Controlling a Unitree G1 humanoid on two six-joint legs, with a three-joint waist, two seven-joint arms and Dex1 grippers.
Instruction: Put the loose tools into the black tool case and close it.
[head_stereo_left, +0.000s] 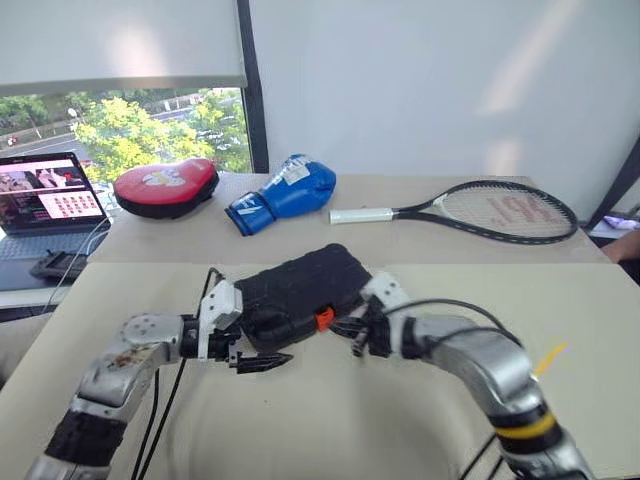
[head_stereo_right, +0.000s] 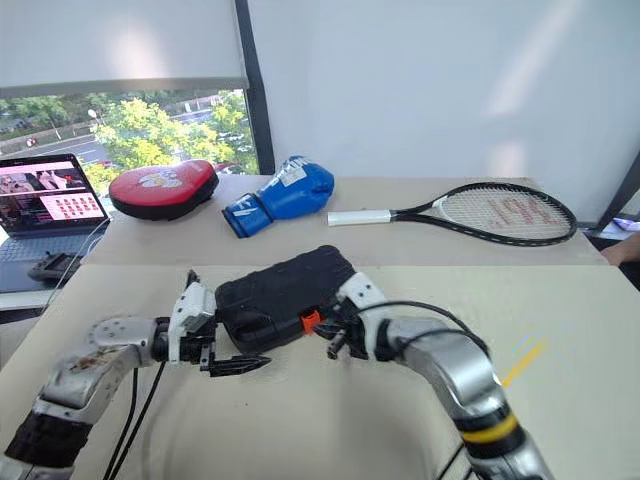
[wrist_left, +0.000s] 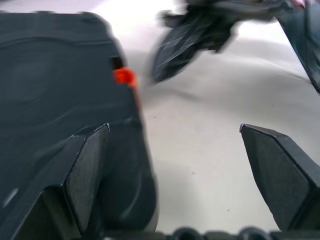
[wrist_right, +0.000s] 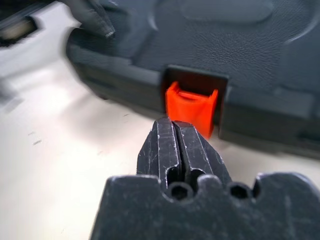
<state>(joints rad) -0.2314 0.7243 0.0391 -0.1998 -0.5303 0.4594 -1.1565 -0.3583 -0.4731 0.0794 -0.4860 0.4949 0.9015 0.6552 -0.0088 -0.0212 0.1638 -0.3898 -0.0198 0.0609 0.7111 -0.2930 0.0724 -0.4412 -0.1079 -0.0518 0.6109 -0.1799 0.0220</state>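
A: How do the jaws stand?
B: The right gripper (wrist_right: 176, 127) is pressed together at the orange latch (wrist_right: 191, 106); the left gripper (wrist_left: 175, 165) gapes, one finger on the shell.
A: The black tool case (head_stereo_left: 300, 290)?
B: Closed, mid-tabletop (head_stereo_left: 330, 420), toward its near edge.

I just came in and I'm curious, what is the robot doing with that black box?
The robot is working on a black tool case lying shut on the table. Its left gripper, fingers wide open, sits at one end of the case. Its right gripper, fingers together, points at the orange latch.
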